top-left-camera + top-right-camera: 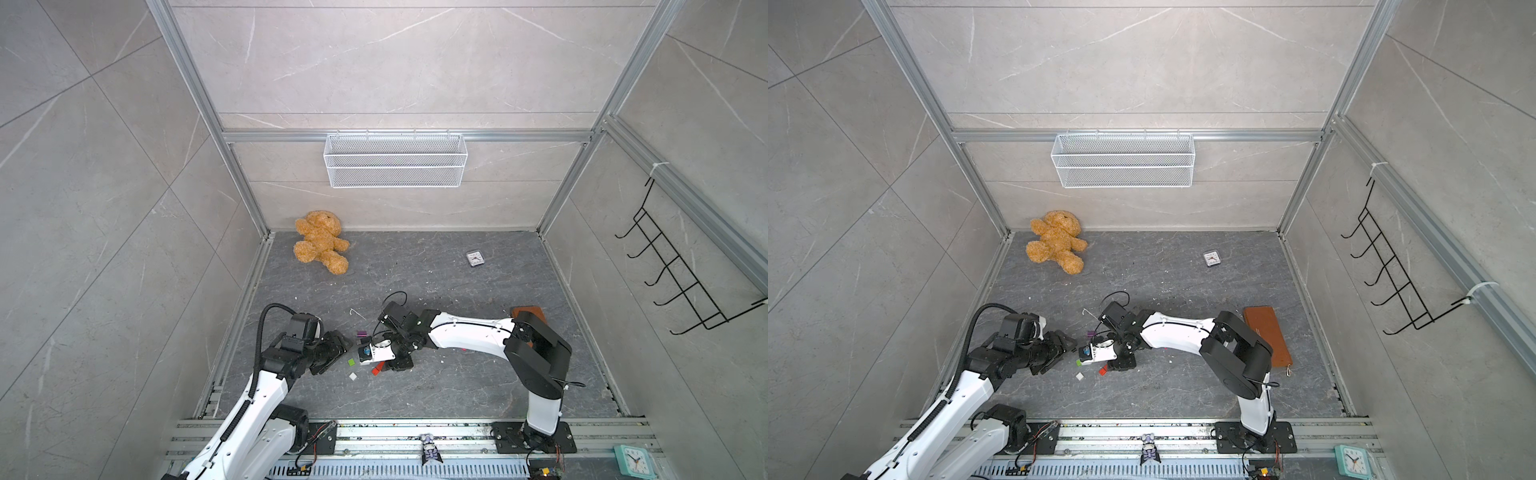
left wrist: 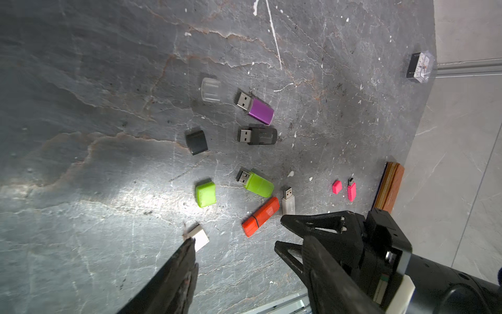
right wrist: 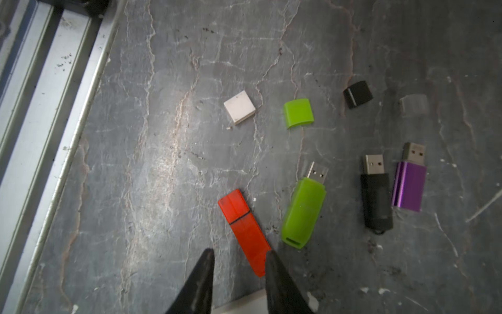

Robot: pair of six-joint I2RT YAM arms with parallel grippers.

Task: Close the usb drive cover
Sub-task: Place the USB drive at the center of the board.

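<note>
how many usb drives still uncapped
5: purple metallic drive, black plastic drive and lime green drive side by side; translucent white drive beside the capped red drive; pink drive near the brown zip wallet. Others possibly hidden.

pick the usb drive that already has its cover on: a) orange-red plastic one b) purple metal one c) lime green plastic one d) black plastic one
A: the orange-red plastic usb drive shows no bare metal plug, just a seam across its closed body.

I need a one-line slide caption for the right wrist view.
Open right gripper over the capped orange USB drive; green drive, black drive and purple drive lie uncapped.
</note>
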